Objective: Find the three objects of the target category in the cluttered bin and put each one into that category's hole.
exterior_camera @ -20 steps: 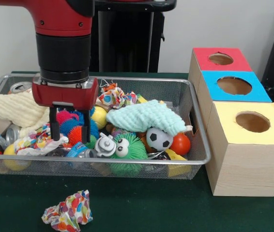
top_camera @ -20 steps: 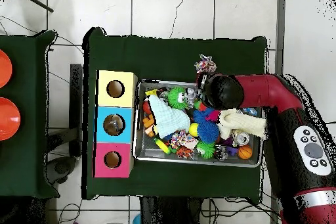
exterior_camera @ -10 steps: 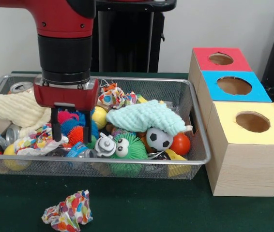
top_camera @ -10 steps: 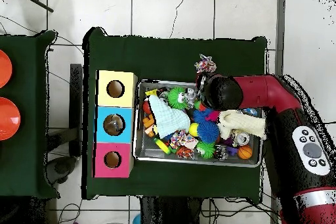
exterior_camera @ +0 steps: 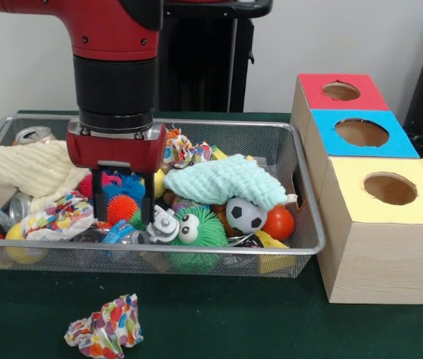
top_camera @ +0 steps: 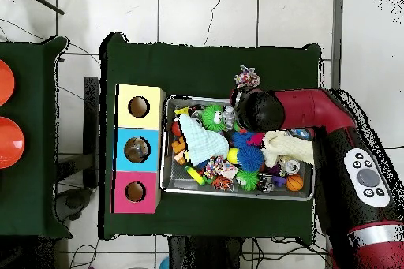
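Note:
A wire mesh bin holds a heap of toys, cloths and cans. My gripper hangs open over its left-middle part, fingers reaching down on either side of an orange spiky ball, with pink and blue spiky balls just behind. Whether the fingers touch the orange ball I cannot tell. To the right lie a green fuzzy toy with eyes, a soccer ball and an orange ball. In the overhead view the arm's wrist hides the gripper.
Right of the bin stand the hole boxes: red, blue, yellow. A mint cloth and a cream cloth drape over the heap; cans lie at left. A crumpled patterned wad sits on the table outside.
The arm has slid to the right in the front view, the open gripper still astride the orange spiky ball. Nothing was taken hold of.

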